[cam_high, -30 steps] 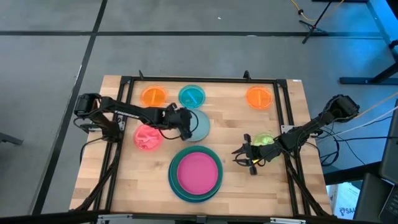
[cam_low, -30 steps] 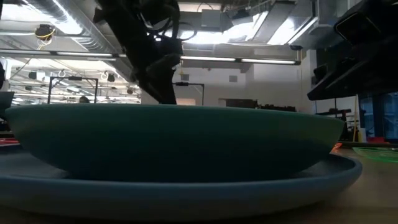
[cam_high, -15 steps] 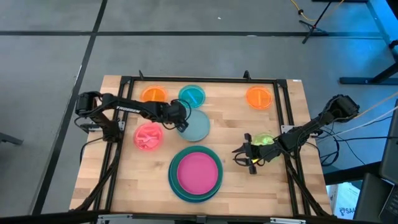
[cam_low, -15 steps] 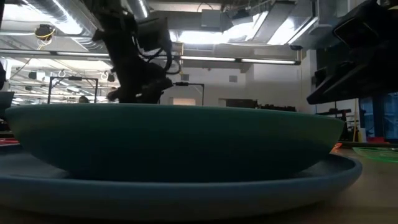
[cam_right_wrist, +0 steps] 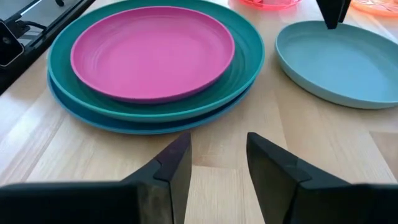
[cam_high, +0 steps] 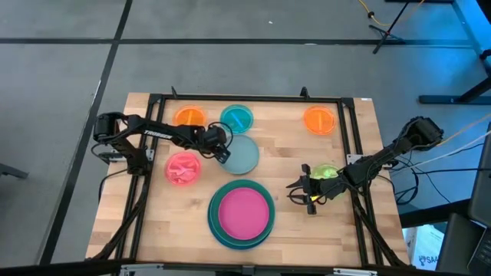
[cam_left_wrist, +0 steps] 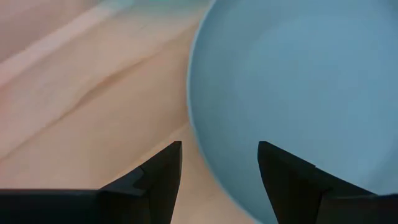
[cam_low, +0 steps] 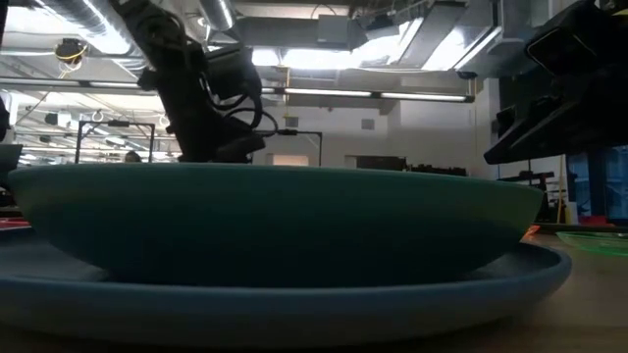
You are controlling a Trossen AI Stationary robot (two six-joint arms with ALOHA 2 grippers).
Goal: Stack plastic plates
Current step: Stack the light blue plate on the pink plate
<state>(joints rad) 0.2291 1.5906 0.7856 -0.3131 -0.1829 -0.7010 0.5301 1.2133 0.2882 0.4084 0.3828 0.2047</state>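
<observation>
1. Right now the pale teal plate (cam_high: 242, 155) lies flat on the wooden table (cam_high: 345, 222) at centre frame, just above the stack.
2. Lower centre, that stack: magenta plate (cam_high: 245, 212) on a large green plate (cam_high: 266, 192), a blue plate (cam_high: 215, 230) underneath.
3. Left gripper (cam_high: 223, 151) hovers at the pale teal plate's upper-left rim, fingers (cam_left_wrist: 163, 171) spread, the rim between them, nothing grasped.
4. Around it: pink plate (cam_high: 182, 169) to the left, orange plate (cam_high: 189, 118) and small teal plate (cam_high: 236, 117) above, a second orange plate (cam_high: 319, 119) at upper right.
5. Right gripper (cam_high: 295, 190) waits right of the stack, fingers apart and empty, arm over the lime plate (cam_high: 325, 171).
</observation>
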